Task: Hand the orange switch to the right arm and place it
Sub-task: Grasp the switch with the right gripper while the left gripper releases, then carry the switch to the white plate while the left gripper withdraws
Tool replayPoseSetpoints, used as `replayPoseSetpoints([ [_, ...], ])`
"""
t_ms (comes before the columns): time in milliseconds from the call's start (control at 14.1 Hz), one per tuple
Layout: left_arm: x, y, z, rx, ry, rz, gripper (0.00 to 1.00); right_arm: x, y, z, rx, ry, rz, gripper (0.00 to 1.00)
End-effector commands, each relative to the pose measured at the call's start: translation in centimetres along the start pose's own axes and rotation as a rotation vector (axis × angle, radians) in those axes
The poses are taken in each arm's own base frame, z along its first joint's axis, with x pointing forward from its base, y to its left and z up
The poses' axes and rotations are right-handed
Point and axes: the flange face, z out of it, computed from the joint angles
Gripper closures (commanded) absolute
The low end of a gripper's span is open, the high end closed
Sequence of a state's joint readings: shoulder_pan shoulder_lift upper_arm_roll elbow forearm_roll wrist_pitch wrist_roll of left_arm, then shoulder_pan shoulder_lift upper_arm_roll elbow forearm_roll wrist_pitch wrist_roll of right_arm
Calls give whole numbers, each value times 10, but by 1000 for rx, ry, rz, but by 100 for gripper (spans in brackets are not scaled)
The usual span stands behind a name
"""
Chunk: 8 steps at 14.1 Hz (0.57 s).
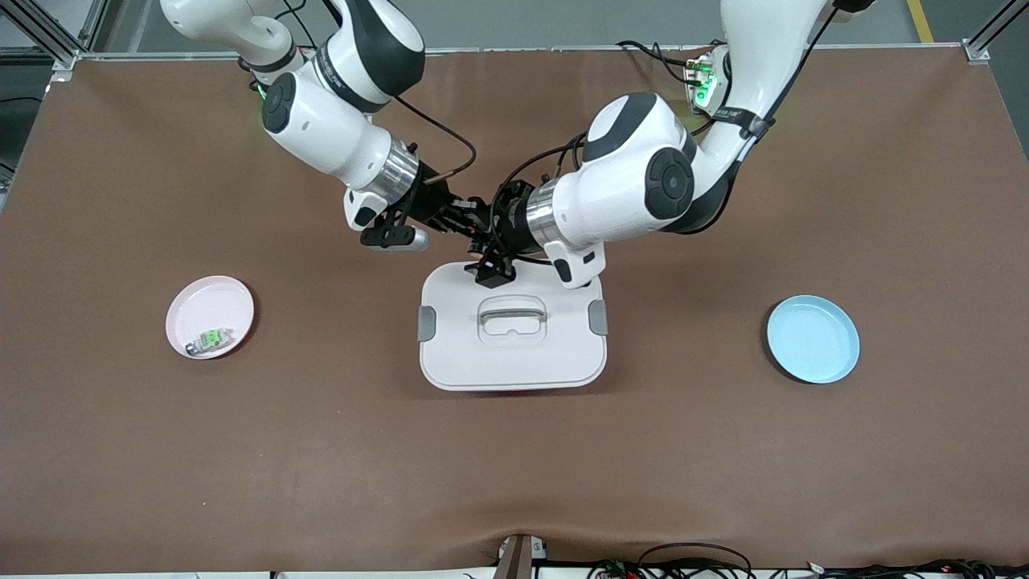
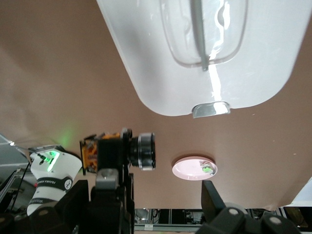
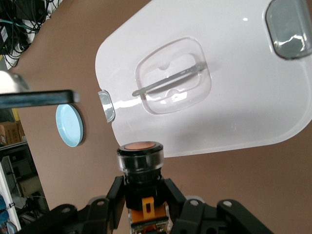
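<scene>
Switch [image 3: 141, 168] sits pinched in the right gripper [image 3: 144, 204] over the white lid's [image 1: 514, 354] far edge. Left gripper [image 2: 161, 195], fingers spread, hangs just beside it.

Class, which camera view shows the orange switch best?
The right wrist view: the orange switch fills the foreground, clamped in the right gripper. The left wrist view shows it sideways; in the front view the grippers hide it.

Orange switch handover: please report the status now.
Right gripper shut on orange switch, above white lidded box. Left gripper open, beside it. Nothing in the way.
</scene>
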<state>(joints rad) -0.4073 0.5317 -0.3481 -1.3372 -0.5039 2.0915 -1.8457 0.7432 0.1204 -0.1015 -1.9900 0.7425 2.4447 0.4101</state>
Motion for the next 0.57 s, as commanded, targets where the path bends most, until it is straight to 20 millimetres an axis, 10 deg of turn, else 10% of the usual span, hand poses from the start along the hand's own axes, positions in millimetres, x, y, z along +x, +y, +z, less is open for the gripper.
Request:
replayPoseSetpoints([
  [0, 19, 11, -51, -95, 140, 45, 0, -12, 8, -32, -99, -63, -120, 94],
  [496, 113, 14, -119, 107, 504, 361, 0, -1, 46, -117, -431, -87, -440, 93],
])
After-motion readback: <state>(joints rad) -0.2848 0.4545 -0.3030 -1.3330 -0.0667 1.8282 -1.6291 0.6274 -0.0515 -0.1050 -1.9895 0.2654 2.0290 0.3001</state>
